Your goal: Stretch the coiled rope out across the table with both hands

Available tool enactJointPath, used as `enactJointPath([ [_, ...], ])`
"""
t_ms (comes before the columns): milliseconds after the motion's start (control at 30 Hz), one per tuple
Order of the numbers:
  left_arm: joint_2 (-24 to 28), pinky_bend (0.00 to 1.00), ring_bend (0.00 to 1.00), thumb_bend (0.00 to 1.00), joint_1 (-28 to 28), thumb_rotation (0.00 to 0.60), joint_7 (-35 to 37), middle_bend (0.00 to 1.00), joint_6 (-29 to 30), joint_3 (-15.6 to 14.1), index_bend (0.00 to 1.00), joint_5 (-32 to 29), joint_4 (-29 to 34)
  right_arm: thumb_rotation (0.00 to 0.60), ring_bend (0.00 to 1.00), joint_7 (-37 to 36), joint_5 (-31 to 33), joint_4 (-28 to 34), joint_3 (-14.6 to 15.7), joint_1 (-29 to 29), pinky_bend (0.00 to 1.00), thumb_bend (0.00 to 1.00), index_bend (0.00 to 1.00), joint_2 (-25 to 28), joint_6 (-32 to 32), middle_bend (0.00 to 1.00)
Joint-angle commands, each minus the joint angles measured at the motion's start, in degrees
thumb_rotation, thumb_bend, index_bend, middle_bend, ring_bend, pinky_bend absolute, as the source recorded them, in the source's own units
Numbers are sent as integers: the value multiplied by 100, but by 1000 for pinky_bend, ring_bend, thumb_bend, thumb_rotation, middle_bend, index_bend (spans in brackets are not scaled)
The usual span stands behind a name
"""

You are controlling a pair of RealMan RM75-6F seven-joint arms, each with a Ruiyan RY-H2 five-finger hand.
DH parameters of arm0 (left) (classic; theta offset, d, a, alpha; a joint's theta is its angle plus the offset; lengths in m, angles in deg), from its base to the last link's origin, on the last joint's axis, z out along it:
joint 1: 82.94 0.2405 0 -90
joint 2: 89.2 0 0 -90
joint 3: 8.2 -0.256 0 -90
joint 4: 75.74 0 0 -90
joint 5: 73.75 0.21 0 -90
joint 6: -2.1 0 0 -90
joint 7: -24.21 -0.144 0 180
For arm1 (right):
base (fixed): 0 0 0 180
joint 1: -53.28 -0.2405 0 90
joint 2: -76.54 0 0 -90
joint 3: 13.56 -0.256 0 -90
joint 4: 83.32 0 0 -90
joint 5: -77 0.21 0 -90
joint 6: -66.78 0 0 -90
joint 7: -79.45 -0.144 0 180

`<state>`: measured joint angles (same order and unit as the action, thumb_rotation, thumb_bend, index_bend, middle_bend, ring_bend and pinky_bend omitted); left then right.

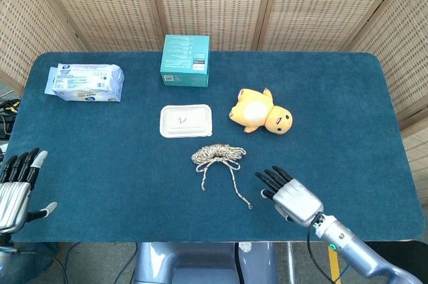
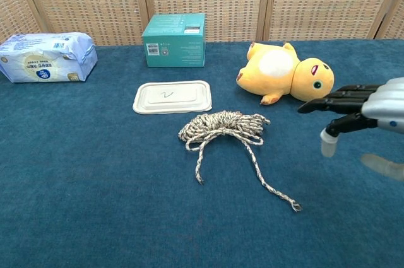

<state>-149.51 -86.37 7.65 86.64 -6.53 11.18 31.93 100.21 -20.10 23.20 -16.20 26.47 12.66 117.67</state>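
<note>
**Right hand**: over the table's near right part, fingers extended and spread toward the rope, holding nothing. In the chest view it hangs above the cloth, just right of the rope's longer tail.

**Left hand**: at the near left edge of the table, fingers straight and apart, holding nothing. Well apart from the rope; absent from the chest view.

**Rope**: speckled cord, bundled in a loose coil near the table's middle, two free tails trailing toward the robot. The longer tail ends near the right hand; the shorter ends left of it.

**Table**: blue cloth surface.

**Neighbouring items:** white tray just behind the coil; yellow plush toy behind and to the right; teal box and wipes packet further back.

**Risks, as judged:**
- Thin cord lying flat on the cloth may slip from broad fingers, leaving a closed hand with nothing in it.
- Pulling one tail before the other is held would likely drag the whole coil rather than open it.
- Overlapping loops could snag into a knot.
- A wide rightward sweep might nudge the plush toy, and dragged rope could shift the tray.
</note>
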Motion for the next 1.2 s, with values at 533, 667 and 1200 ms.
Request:
enactJointPath([
  [533, -47, 0, 0, 0, -50, 600, -84, 0, -57, -7, 0, -90, 16, 600, 0, 2057, 1283, -263, -46, -708, 0, 620, 350, -1487, -1024, 0],
  [667, -29, 0, 0, 0, -43, 600, -26, 0, -31, -8, 0, -81, 14, 600, 0, 2261, 1513, -407, -4, -774, 0, 622, 353, -1691, -999, 0],
  [1200, -58, 0, 0, 0, -83, 600, -99, 0, -79, -22, 0, -124, 16, 600, 0, 2435, 1958, -712, 233, -857, 0, 620, 365, -1721, -730, 0],
])
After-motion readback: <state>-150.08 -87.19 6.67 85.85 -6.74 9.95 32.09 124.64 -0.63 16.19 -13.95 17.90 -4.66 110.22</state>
